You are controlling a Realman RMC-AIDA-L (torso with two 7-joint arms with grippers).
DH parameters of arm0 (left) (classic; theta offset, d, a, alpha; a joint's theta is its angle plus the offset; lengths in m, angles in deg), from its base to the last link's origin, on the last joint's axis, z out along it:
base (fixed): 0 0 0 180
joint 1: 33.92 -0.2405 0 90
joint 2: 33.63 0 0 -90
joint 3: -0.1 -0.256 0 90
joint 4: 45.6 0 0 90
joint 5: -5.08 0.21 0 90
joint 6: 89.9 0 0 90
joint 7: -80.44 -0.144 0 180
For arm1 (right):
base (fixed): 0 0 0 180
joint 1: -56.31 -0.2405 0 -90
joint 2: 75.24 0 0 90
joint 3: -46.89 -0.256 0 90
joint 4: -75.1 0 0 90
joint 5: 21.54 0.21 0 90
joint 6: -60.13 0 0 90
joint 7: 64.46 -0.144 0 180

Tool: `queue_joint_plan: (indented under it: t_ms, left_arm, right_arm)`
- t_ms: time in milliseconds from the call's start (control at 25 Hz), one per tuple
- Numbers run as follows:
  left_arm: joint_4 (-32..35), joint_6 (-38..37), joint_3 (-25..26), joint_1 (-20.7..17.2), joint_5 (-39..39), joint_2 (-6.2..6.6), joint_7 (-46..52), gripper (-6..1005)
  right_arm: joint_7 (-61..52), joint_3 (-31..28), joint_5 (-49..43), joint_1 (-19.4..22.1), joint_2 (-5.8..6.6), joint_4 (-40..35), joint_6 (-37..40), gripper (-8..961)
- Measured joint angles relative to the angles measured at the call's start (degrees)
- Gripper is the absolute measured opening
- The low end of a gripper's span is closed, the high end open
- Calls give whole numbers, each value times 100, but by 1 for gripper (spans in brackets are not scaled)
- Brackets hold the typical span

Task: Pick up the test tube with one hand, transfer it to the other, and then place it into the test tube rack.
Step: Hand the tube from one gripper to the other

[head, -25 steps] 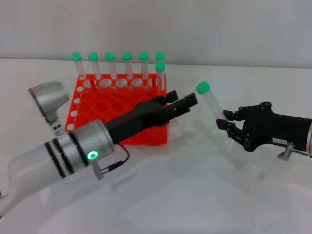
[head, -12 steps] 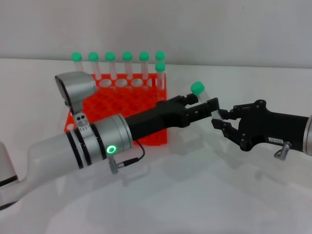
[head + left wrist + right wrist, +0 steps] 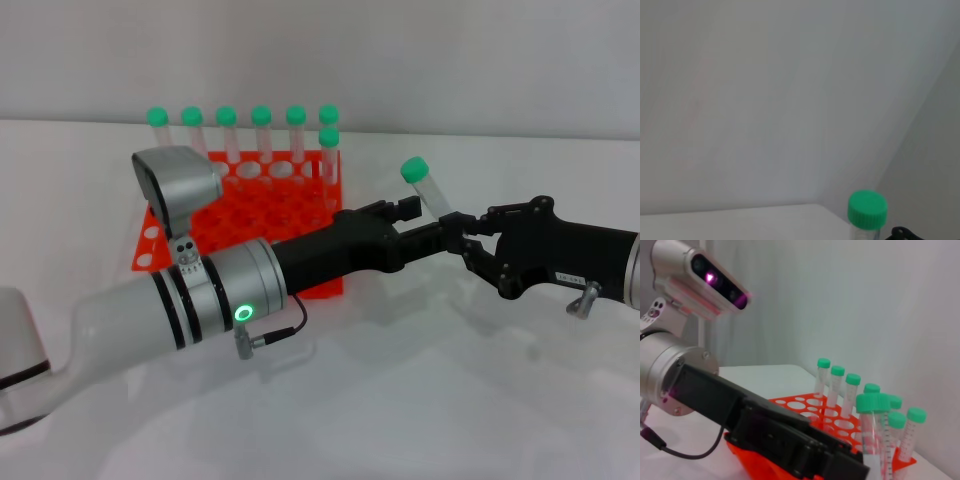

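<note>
The left hand is black with two fingers, on a long black forearm that joins a silver wrist cuff carrying a round green light, black rings, and a thin black cable with a small metal plug. Behind the cuff the arm is white, and a silver camera housing sits on top of it. The right hand is also black and two-fingered, on a black forearm with a small white label, a silver ring and a metal plug.

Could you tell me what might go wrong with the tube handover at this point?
Both hands meet at the lower end of the test tube, which tilts with its green cap up. If the right hand lets go before the left hand grips firmly, it could drop onto the table. A later sweep could hit tubes standing in the test tube rack.
</note>
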Motion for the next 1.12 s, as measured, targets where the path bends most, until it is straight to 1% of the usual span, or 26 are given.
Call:
queue_joint_plan:
  t_ms: [200, 440, 640, 1120]
  left_arm:
    - [167, -8, 69, -207, -30, 1, -292, 790]
    - [283, -1, 111, -368, -22, -4, -511, 567]
    - [318, 1, 188, -391, -22, -6, -550, 526]
    - [288, 7, 159, -364, 16, -7, -557, 502]
  right_arm:
    - [30, -35, -57, 27, 7, 0, 7, 188]
    - [205, 48, -26, 46, 9, 35, -36, 187]
    - [333, 153, 23, 54, 8, 44, -62, 188]
    - [440, 163, 144, 67, 9, 28, -93, 187]
